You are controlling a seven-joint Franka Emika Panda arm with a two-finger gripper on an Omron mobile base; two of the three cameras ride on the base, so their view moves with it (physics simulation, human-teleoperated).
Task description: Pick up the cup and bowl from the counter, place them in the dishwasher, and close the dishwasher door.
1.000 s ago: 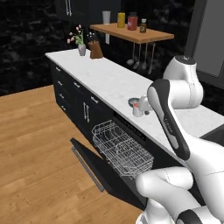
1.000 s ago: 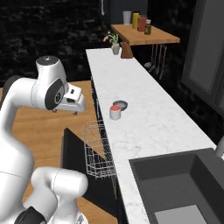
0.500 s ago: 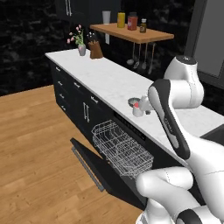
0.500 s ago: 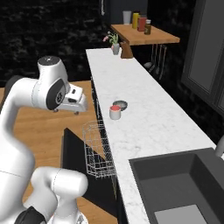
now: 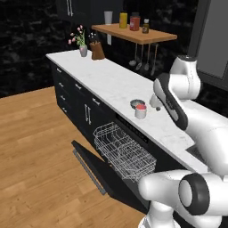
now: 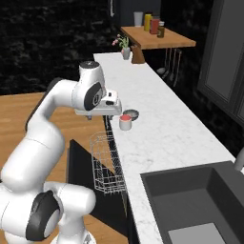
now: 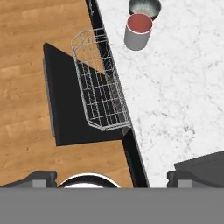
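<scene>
On the counter [image 5: 111, 84], cup [image 7: 138, 31] touching bowl [image 7: 145, 7], above the pulled-out rack [image 7: 99, 91]
Gripper [image 7: 112, 178] spread wide, empty; cup looks light, rigid, smooth: pinch across its sides, below the rim

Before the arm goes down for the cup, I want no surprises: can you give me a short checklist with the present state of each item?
1. Claw open and empty: ok, the tips stand wide apart with nothing between them.
2. Cup upright on the counter: ok.
3. Cup free of the bowl: cannot tell, they sit very close and may touch.
4. Claw lined up over the cup: not ok, in the hand view the cup lies far off toward the top.
5. Dishwasher door folded down: ok.
6. Wire rack pulled out and empty: ok.
</scene>
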